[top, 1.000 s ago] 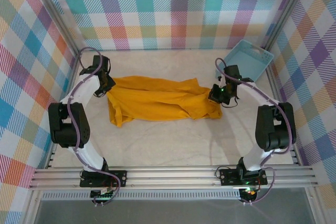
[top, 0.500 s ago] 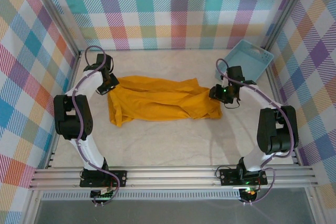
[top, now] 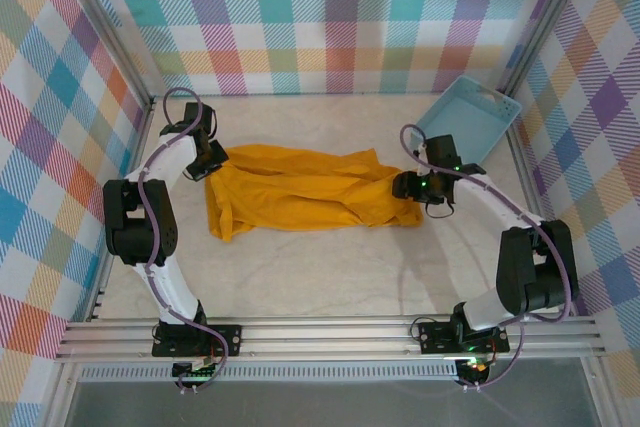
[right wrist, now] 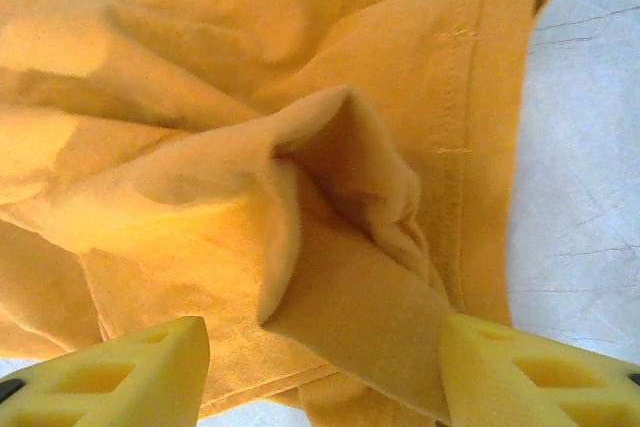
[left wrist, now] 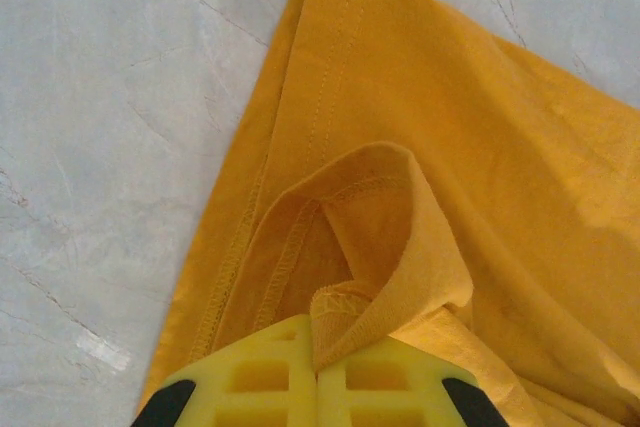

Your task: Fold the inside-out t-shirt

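Inside-out t-shirt [top: 300,192] lies bunched on desk [top: 320,277], near light blue basket [top: 470,117]. Soft, light, floppy, so best grabbed at stitched hems. Left pincer [left wrist: 318,387] clamped on hem, end farthest from basket. Right pincer [right wrist: 325,362]: jaws apart round a fold, nearest end.

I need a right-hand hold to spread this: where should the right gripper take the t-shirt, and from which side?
Probably the stitched hem at the t-shirt's right end, from the table side. That edge lies flat and straight; the raised fold between the open right gripper's fingers is loose bunched cloth. The left gripper is shut on the opposite end.
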Robot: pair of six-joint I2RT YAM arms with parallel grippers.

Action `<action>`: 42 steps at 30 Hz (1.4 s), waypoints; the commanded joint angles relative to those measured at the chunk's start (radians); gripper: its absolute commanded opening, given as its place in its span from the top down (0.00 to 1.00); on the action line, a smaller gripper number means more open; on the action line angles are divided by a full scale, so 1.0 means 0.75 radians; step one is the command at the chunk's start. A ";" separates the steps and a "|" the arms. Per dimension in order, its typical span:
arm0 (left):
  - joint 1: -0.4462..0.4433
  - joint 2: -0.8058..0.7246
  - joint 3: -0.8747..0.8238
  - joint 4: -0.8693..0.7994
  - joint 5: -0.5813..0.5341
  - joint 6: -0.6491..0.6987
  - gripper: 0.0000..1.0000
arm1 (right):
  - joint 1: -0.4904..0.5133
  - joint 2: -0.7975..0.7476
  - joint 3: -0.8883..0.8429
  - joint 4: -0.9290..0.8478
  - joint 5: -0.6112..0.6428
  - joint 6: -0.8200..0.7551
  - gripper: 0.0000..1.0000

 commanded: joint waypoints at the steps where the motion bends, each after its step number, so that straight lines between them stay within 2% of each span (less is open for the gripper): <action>1: 0.008 0.011 0.029 0.004 0.010 0.022 1.00 | 0.060 0.030 0.012 -0.046 0.164 -0.061 0.37; 6: 0.007 0.014 0.026 0.006 0.017 0.023 1.00 | 0.133 0.086 0.066 -0.138 0.454 -0.093 0.38; 12: 0.008 0.015 0.028 0.004 0.017 0.026 1.00 | 0.184 0.144 0.096 -0.163 0.564 -0.093 0.39; 20: 0.007 0.013 0.028 0.000 0.018 0.025 1.00 | 0.185 0.168 0.130 -0.166 0.576 -0.098 0.62; 25: 0.008 0.009 0.044 -0.013 0.017 0.020 1.00 | 0.185 0.146 0.132 -0.177 0.550 -0.086 0.81; 31: 0.006 -0.018 0.065 -0.034 0.032 0.016 1.00 | 0.185 0.021 0.152 -0.244 0.426 -0.035 1.00; 36: 0.015 -0.145 0.085 -0.072 0.080 0.013 1.00 | 0.119 -0.222 0.257 -0.386 0.119 0.101 1.00; 42: 0.073 -0.587 -0.101 0.076 0.253 -0.012 1.00 | -0.153 -0.567 0.433 -0.500 -0.284 0.264 1.00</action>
